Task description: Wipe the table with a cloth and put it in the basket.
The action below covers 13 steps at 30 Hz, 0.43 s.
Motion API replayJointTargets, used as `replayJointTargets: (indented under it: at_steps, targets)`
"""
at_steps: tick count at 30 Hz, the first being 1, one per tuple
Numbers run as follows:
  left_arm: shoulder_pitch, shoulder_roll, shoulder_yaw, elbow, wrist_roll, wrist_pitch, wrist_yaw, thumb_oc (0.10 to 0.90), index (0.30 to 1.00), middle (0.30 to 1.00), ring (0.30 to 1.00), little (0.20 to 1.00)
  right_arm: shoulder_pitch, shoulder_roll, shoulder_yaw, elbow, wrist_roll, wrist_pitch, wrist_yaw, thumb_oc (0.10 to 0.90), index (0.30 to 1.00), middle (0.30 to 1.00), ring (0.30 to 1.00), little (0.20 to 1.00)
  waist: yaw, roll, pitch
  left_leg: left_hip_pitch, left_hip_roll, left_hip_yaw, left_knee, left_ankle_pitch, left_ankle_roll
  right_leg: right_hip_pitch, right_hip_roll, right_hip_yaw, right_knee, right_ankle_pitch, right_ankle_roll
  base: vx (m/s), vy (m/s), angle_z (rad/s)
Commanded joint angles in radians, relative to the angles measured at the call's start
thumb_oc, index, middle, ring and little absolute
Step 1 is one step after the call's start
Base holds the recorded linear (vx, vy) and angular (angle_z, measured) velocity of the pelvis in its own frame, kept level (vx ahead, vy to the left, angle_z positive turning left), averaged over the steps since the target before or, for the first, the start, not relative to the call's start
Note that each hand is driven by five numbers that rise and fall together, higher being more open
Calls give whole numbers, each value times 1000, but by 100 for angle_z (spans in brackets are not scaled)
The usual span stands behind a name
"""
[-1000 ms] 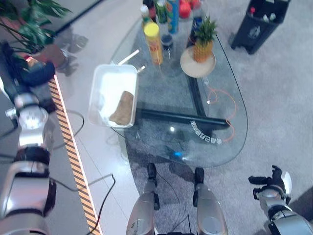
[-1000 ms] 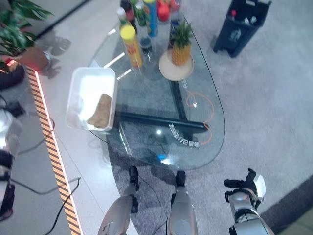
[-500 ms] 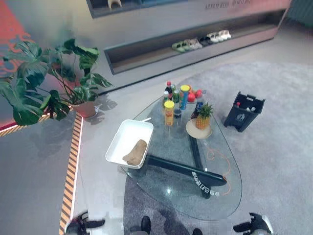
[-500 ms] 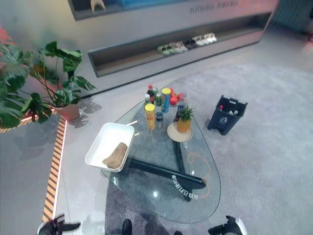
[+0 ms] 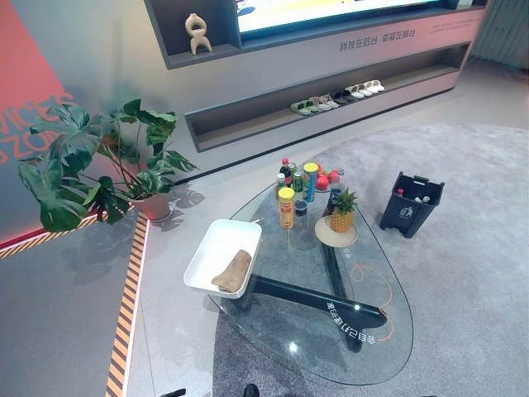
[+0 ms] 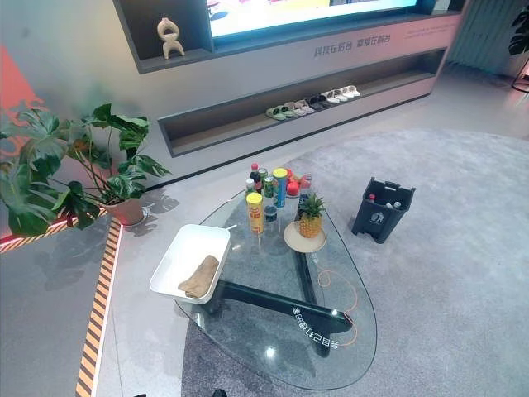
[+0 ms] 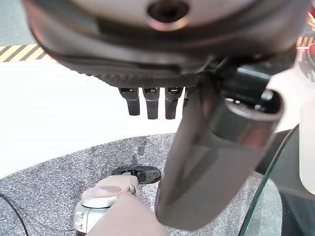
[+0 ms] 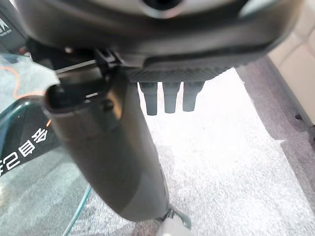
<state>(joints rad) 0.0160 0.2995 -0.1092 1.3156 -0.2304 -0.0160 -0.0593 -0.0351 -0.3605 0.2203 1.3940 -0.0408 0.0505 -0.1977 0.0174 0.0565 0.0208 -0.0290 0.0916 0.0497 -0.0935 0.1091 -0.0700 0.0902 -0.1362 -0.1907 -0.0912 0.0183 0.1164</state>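
A brown cloth (image 5: pixel 232 270) lies crumpled in the white basket (image 5: pixel 207 248), which sits on the left end of the oval glass table (image 5: pixel 331 347). The same cloth (image 6: pixel 199 276) shows in the right eye view. My left hand (image 7: pixel 162 49) hangs over the grey carpet beside the table's glass edge (image 7: pixel 275 196), its fingers (image 7: pixel 150 103) straight, its thumb (image 7: pixel 211 162) out, nothing in it. My right hand (image 8: pixel 162 44) also hangs beside the table, fingers (image 8: pixel 170 101) straight, and holds nothing.
Several bottles (image 5: pixel 286 207) and a pineapple on a plate (image 5: pixel 341 217) crowd the table's far end. An orange cable (image 5: pixel 387 289) loops near its right edge. A dark bin (image 5: pixel 411 203) stands on the carpet to the right, a potted plant (image 5: pixel 91 169) to the left.
The camera has tilted up: the whole picture has shifted, and the wall shelf has come into view. The cloth, the basket and the things on the table have stayed put.
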Motion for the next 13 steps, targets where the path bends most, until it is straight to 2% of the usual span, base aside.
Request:
replayJointTargets:
  at_steps: [1, 13]
  targets:
    - [-86, 53, -18, 46, 48, 8, -7, 800, 900, 900, 900, 900, -63, 11, 24, 48, -37, 20, 14, 800, 900, 900, 900, 900, 2, -35, 27, 70, 9, 56, 6, -115, -29, -17, -43, -17, 4, 9, 43, 0, 0, 0]
    - [-98, 42, -33, 56, 50, 40, -14, 800, 900, 900, 900, 900, -73, 18, 61, 44, -79, 26, 53, 800, 900, 900, 900, 900, -2, -35, 28, 81, 16, 60, 6, -120, -32, -10, -44, -15, 4, 4, 41, 0, 0, 0]
